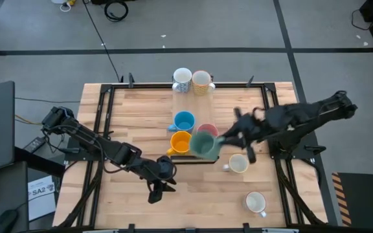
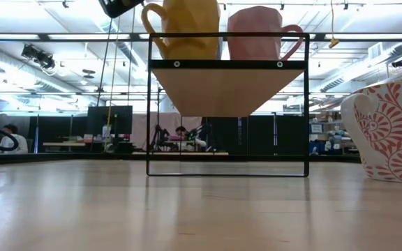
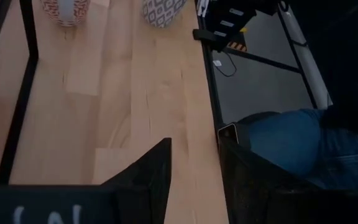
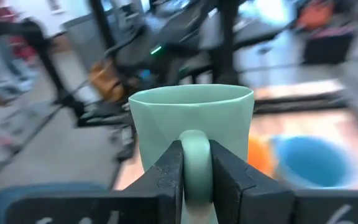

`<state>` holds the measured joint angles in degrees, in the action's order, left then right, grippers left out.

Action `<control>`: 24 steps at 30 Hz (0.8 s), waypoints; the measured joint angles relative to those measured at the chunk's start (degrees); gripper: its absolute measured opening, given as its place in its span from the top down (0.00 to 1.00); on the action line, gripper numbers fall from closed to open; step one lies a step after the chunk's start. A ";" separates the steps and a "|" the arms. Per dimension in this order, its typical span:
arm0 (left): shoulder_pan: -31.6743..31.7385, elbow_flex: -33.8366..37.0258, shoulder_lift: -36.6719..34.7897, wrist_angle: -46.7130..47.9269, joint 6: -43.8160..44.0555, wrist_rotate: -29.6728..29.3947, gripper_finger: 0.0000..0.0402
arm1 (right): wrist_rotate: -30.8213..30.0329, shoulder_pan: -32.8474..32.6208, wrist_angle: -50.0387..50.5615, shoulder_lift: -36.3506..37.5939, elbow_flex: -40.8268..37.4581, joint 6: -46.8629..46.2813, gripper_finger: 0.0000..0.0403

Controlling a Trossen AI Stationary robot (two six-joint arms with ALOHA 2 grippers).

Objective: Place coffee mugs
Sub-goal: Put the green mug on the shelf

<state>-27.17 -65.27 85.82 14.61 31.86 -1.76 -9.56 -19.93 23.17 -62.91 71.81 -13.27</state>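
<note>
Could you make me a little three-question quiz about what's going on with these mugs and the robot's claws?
1. True or false: the right claw grips the grey-green mug by its handle.
2. Which mugs sit on the small black rack? A) orange and pink B) two white C) blue and white
3. Fill in: the left claw is ____ and holds nothing.

Key: 1 true; 2 A, the orange mug and pink mug; 3 open.
</note>
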 joint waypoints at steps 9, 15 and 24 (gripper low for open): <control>0.26 0.00 0.00 -0.01 0.00 -0.23 0.65 | -10.64 4.54 4.60 7.99 0.07 8.78 0.85; 0.39 0.02 0.00 -0.02 -0.13 -1.40 0.65 | -11.03 8.91 4.68 9.83 -5.01 11.76 0.85; 0.39 0.00 0.00 -0.02 0.42 -1.46 0.65 | -13.76 17.45 -11.99 18.58 -22.34 14.58 0.85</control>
<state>-26.79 -65.27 85.82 14.59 32.27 -3.22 -23.32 -2.48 11.18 -44.33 49.47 1.31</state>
